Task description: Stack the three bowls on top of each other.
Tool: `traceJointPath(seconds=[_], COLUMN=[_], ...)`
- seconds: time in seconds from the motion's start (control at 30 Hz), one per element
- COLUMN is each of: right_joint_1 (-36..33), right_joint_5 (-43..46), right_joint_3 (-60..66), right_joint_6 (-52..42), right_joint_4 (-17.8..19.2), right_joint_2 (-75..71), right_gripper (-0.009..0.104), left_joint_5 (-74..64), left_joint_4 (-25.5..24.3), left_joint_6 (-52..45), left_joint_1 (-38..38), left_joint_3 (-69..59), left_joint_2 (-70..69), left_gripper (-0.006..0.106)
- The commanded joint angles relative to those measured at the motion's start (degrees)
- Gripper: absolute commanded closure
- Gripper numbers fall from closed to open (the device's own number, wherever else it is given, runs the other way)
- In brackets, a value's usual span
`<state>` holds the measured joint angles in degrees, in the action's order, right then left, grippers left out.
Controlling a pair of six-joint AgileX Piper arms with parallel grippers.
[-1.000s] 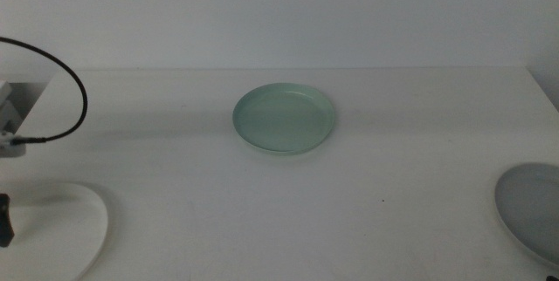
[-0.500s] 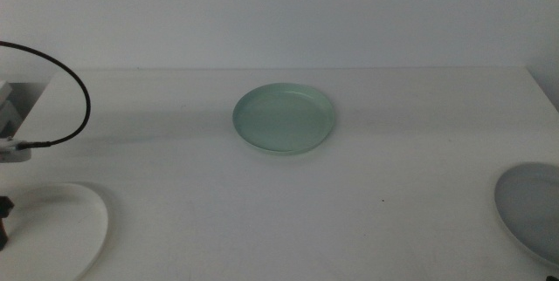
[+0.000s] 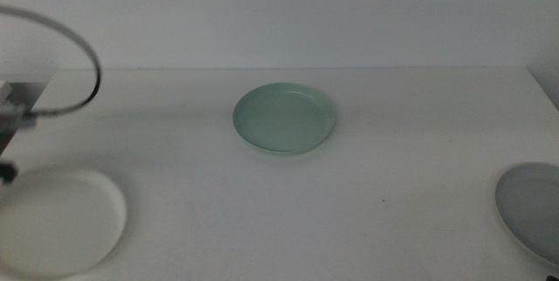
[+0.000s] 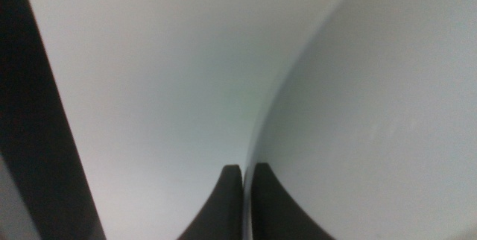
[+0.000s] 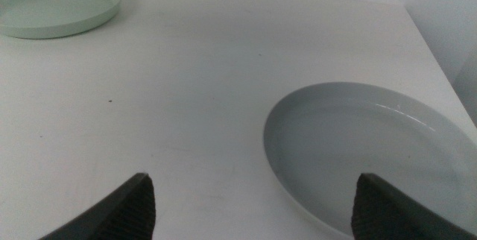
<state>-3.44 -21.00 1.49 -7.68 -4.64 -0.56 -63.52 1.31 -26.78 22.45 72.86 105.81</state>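
Left wrist view, left gripper (image 4: 244, 171) fingers pinching white bowl (image 3: 57, 224) rim, right gripper (image 5: 253, 195) wide, over grey bowl (image 5: 373, 158).

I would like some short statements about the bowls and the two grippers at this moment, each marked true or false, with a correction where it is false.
1. The mint green bowl sits alone near the middle of the table. True.
2. The grey bowl is stacked on the mint green bowl. False: it lies apart, at the table's right edge.
3. The right gripper is open, its jaws spread near the grey bowl. True.
4. The left gripper is wide open. False: its jaws are closed on the white bowl's rim.
5. The white bowl is at the table's left front. True.
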Motion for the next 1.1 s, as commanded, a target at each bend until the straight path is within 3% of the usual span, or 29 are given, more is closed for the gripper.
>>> traceJointPath(seconds=[0.0,0.27,0.6,1.07], right_joint_1=[0.3,0.3,0.3,0.3], right_joint_5=[3.4,3.4,3.4,3.4], right_joint_3=[-0.3,-0.3,-0.3,-0.3], right_joint_6=[-0.3,-0.3,-0.3,-0.3], right_joint_4=[0.5,0.5,0.5,0.5], right_joint_2=[-1.6,-1.6,-1.6,-1.6], right_gripper=[0.025,0.025,0.025,0.025], left_joint_5=[-4.2,-11.9,-7.1,2.3], left_joint_4=[0.9,5.8,12.8,18.9], left_joint_6=[2.3,7.6,13.8,17.6], left_joint_1=[-3.5,-17.9,-35.5,-47.5], left_joint_3=[4.5,11.1,11.3,11.3], left_joint_2=[-5.4,-7.0,-4.4,4.0], left_gripper=[0.106,0.106,0.106,0.106])
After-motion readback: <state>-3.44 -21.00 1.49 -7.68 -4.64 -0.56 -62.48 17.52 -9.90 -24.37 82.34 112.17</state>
